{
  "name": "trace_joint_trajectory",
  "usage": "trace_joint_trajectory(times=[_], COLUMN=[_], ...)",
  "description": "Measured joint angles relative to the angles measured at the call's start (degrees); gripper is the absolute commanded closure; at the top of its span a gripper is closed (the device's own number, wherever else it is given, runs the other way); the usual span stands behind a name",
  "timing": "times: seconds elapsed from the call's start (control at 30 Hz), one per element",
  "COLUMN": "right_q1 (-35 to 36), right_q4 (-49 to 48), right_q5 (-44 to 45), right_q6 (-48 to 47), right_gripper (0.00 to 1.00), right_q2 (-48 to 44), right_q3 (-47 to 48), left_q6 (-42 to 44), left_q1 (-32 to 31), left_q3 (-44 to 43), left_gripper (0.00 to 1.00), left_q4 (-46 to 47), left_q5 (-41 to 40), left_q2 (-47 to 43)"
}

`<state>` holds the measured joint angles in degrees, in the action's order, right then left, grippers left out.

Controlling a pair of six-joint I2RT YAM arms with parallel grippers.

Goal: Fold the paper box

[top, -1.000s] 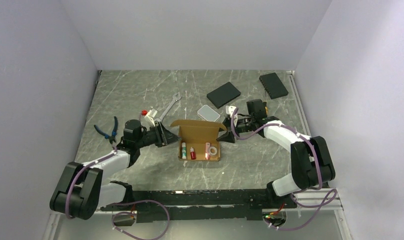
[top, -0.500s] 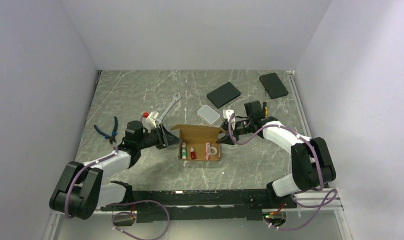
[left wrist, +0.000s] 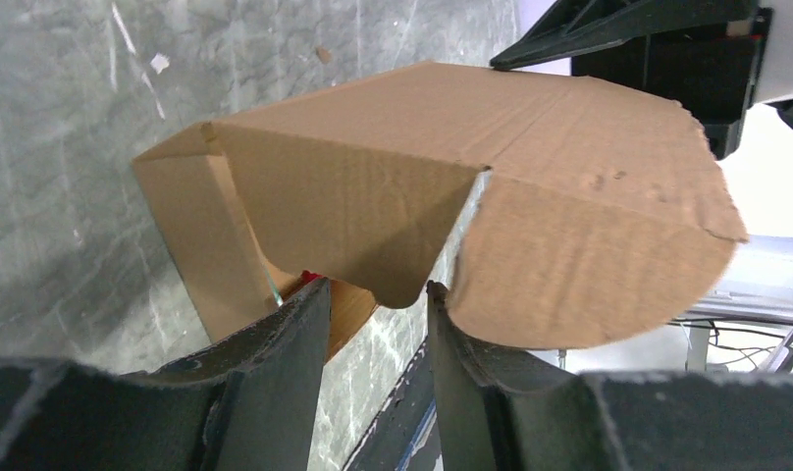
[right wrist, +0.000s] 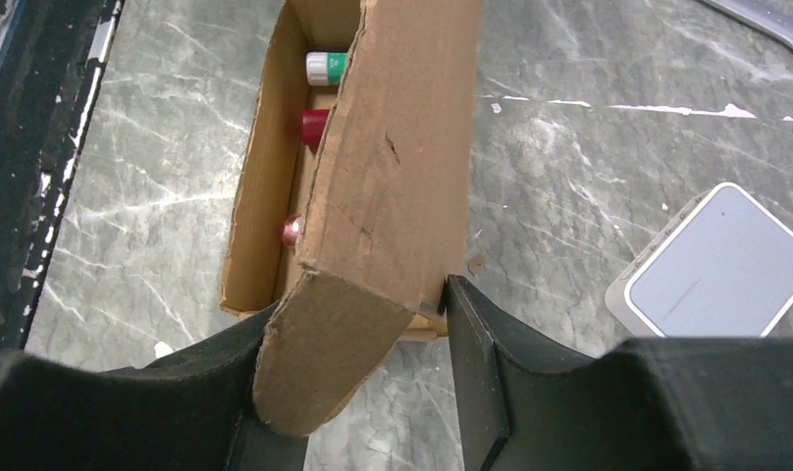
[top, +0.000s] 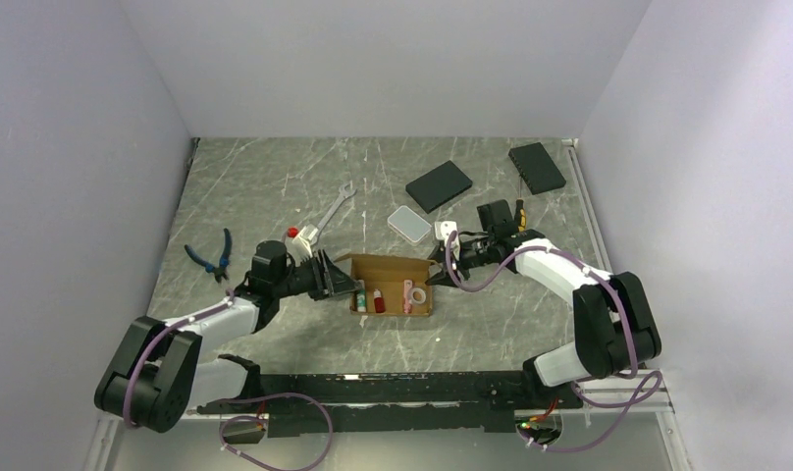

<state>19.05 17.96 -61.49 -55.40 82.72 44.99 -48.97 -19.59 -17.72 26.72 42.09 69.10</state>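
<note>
1. The paper box (top: 393,285) sits near the middle of the table (top: 265,177). Its lid is tilted partway down over the tray.
2. My left gripper (top: 345,283) is at the box's 9 o'clock end. The rounded tip of the lid's side flap sits between my left fingers (left wrist: 275,339) but I am not pinching the box there yet.
3. My right gripper (top: 442,260) is at the box's 2 o'clock corner. My right fingers (right wrist: 476,373) are clamped on the lid's other side flap.
4. In the tray, under the lid, I see a green cap (right wrist: 326,67) and a red cap (right wrist: 314,123).
5. Seen from the box:
   - the white case (top: 409,223) is at 12 o'clock
   - the wrench (top: 334,211) is at 11 o'clock
   - the pliers (top: 213,255) are at 9 o'clock
   - the near black slab (top: 439,185) is at 1 o'clock and the far black slab (top: 537,167) is at 2 o'clock
</note>
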Motion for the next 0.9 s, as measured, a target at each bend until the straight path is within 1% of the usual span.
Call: trace_joint_trajectory(times=[0.17,0.57,0.67,0.8,0.9], right_q1=[0.66,1.16,1.16,1.27,1.42], right_q4=[1.44,3.54,3.82,4.28,4.66], right_q5=[1.44,4.37,4.55,4.96,5.53], right_q6=[-2.34,-6.56,-7.08,-7.72,-8.13], right_gripper=[0.5,0.5,0.5,0.5,0.5], right_q2=[-1.09,-2.56,-2.56,-2.56,-2.56], right_q3=[0.0,0.0,0.0,0.0,0.0], left_q6=[0.02,-0.28,-0.5,-0.94,-1.07], left_q1=[0.0,0.0,0.0,0.0,0.0], left_q3=[0.44,0.79,0.79,0.72,-0.44], left_gripper=[0.54,0.54,0.54,0.53,0.48], left_q4=[-3.06,-11.47,-15.74,-23.65,-31.8], left_q5=[-1.01,-2.14,-2.51,-2.93,-3.02], left_q2=[-1.07,-9.31,-14.27,-23.87,-32.02])
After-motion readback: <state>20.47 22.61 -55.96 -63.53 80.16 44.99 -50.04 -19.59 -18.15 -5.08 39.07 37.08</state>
